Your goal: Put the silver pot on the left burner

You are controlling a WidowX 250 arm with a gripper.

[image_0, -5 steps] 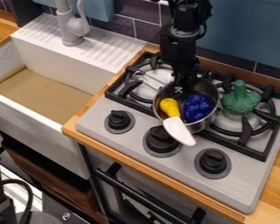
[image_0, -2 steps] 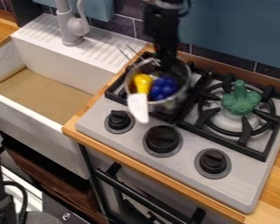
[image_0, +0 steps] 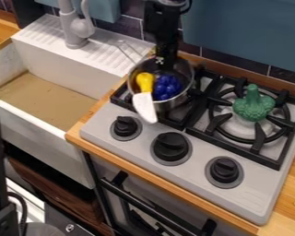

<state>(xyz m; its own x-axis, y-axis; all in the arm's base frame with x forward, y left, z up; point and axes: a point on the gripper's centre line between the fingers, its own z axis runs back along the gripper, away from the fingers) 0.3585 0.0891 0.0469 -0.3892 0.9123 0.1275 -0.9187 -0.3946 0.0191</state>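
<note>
While my gripper (image_0: 162, 60) hangs down from the top of the view, I am closed on the far rim of the silver pot (image_0: 174, 102); the pot is over the left burner (image_0: 120, 97), covering its middle, though I cannot tell whether its base touches the grate. A thin wire handle (image_0: 132, 49) reaches out from the pot's far left side, over the ribbed drainboard (image_0: 103, 46).

Inside the pot, a yellow-and-white toy (image_0: 145, 83) leans at the left, its yellow end within and its white end lying across the near rim and sticking out; a bumpy blue toy (image_0: 166, 87) sits just beside it, to the right.

On the right burner (image_0: 258, 137) stands a green toy (image_0: 253, 107) shaped like broccoli, its stem upward, well apart from the pot; three black knobs (image_0: 171, 147) run along the front of the pale stovetop (image_0: 251, 191), which is set in a wooden counter (image_0: 292, 193). Left of the stove is a white sink (image_0: 57, 131) with a brown bottom; a grey faucet (image_0: 73, 27) stands upright behind it, on the drainboard's left part.
</note>
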